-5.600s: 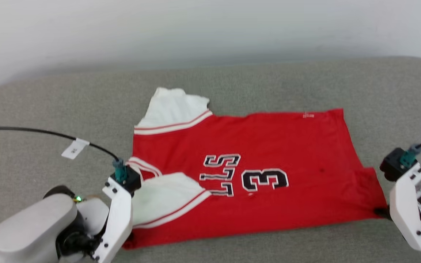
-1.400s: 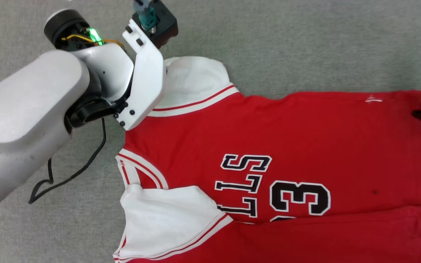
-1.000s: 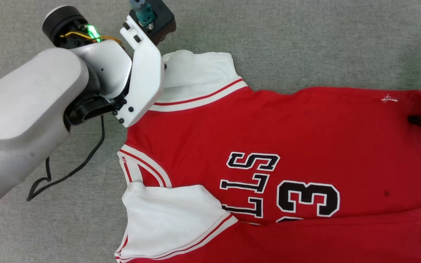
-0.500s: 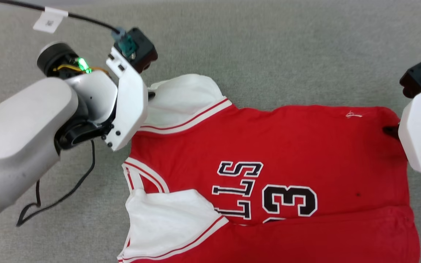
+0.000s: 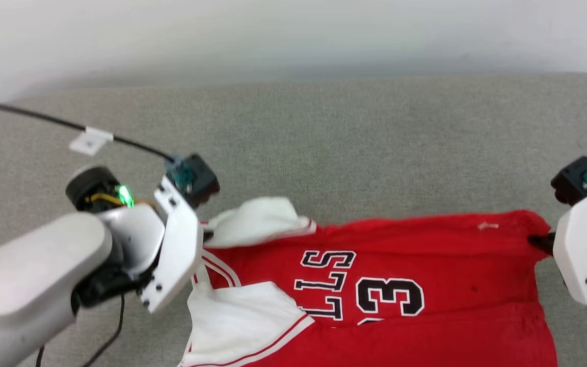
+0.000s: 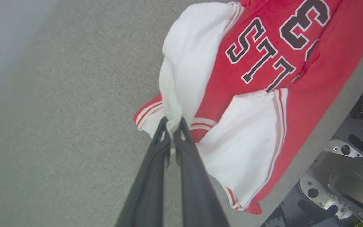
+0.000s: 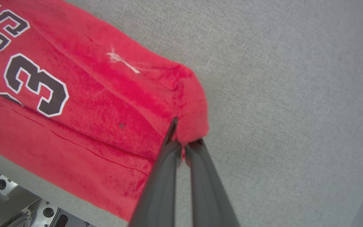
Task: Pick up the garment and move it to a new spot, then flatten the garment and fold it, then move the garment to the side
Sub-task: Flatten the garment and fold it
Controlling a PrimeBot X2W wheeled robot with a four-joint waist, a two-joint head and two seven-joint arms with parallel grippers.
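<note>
The garment (image 5: 385, 300) is a red jersey with white sleeves and black lettering, lying on the grey cushion with its near sleeve (image 5: 237, 321) folded over the front. My left gripper (image 5: 206, 234) is shut on the far white sleeve (image 6: 191, 60), whose cloth is pinched between the dark fingertips (image 6: 164, 129). My right gripper (image 5: 539, 241) is shut on the far corner of the red hem (image 7: 191, 126). The far edge of the garment hangs raised between the two grippers, while its near part rests on the cushion.
The grey fabric cushion (image 5: 334, 148) stretches wide beyond the garment, up to a pale wall (image 5: 273, 30). A black cable with a white tag (image 5: 89, 141) runs to the left wrist. The robot's metal base (image 6: 342, 179) shows at the cushion's near edge.
My right gripper has closed on the hem corner. Both grippers have lifted the far edge of the garment and drawn it toward me. The head camera has tilted up.
</note>
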